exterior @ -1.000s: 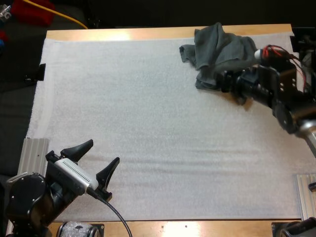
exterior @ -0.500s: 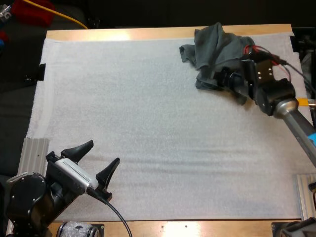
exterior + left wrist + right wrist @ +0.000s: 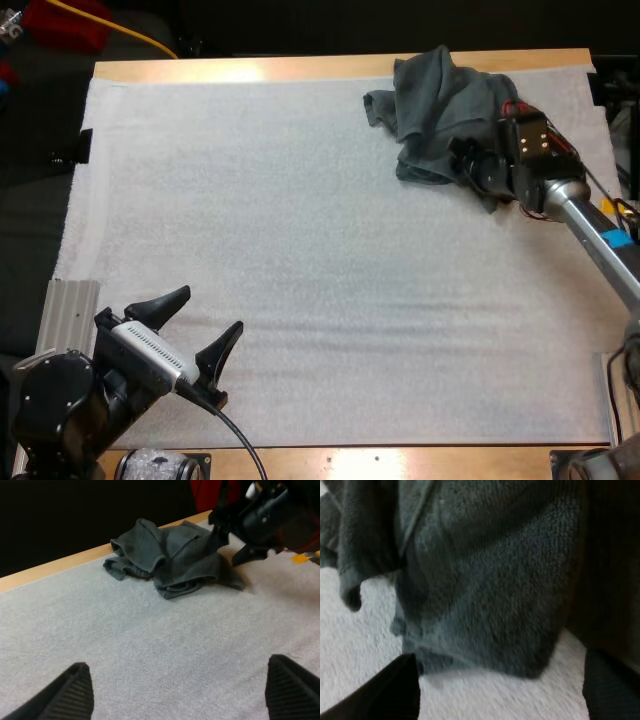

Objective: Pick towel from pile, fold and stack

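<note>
A crumpled dark grey-green towel (image 3: 435, 105) lies at the far right of the white mat (image 3: 300, 250). My right gripper (image 3: 466, 168) is down at the towel's near right edge. In the right wrist view its fingers (image 3: 395, 690) stand apart, open, with the towel (image 3: 485, 580) just ahead of and between them. My left gripper (image 3: 211, 308) hovers open over the mat's near left corner, far from the towel. From the left wrist view the towel (image 3: 170, 560) lies far ahead, with the right gripper (image 3: 235, 535) at its side.
The table's wooden far edge (image 3: 300, 68) runs just behind the towel. Metal rails (image 3: 68, 310) flank the mat's near corners.
My right arm has swung and tipped its wrist down toward the towel, the gripper coming down at the towel's near right edge. The left arm has not moved.
</note>
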Controlling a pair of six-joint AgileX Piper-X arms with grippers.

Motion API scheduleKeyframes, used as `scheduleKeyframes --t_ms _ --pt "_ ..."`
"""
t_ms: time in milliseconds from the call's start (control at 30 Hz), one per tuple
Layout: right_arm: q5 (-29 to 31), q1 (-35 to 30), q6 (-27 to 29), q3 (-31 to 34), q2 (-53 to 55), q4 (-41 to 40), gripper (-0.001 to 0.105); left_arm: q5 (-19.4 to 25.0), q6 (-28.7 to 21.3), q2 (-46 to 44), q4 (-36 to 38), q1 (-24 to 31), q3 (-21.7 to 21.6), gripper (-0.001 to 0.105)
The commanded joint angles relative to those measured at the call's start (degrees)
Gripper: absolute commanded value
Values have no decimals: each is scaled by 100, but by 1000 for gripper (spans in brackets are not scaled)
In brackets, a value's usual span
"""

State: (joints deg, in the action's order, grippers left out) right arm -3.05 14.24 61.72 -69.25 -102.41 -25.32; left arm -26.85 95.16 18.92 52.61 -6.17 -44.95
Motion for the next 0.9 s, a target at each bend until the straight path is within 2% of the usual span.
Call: scheduleKeyframes --t_ms 0,233,500,667,867 --pt "-76 -12 -77 -54 -63 223 67 -44 36 24 -5 -33 -32 69" --pt "-116 -33 -528 -54 -526 837 67 -93 36 24 -5 -33 -32 69" --pt "-233 -131 -1024 -54 -766 1135 65 -127 36 24 -5 -33 -32 69" --pt "-231 -137 -1024 -54 -764 1182 38 -127 36 24 -5 -33 -32 69" --pt "-332 -137 -1017 -54 -720 1182 12 -127 36 24 -19 -33 -32 69"
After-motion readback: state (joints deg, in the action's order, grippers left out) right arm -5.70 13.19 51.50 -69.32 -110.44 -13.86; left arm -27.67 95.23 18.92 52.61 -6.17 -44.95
